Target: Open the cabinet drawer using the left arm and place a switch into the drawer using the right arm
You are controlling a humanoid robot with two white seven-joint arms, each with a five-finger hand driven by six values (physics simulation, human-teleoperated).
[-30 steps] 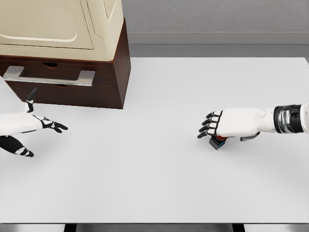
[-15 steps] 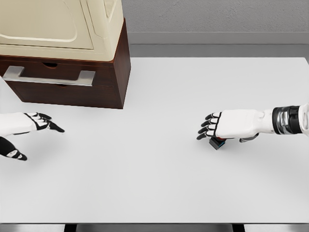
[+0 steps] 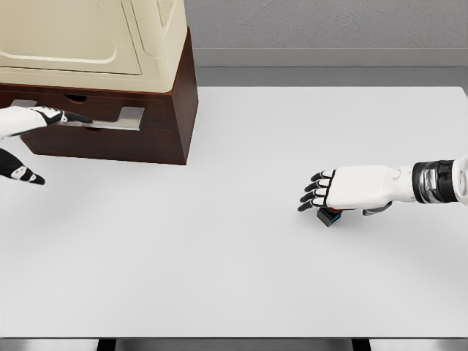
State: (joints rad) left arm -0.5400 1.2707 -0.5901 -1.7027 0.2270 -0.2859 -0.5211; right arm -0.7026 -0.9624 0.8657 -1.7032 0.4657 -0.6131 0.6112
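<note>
Two steps, neither done: drawer (image 3: 88, 124) shut, contents hidden. Left hand (image 3: 29, 121) at the handle (image 3: 110, 121), fingers stretched along the bar, thumb spread below, not yet closed on it. Right hand (image 3: 351, 189) flat over the switch (image 3: 330, 216) on the table (image 3: 234, 278), fingers extended, seemingly touching but not gripping. Switch well apart from the cabinet (image 3: 161, 110). Left to do: grasp, pull open, carry switch, drop in.
</note>
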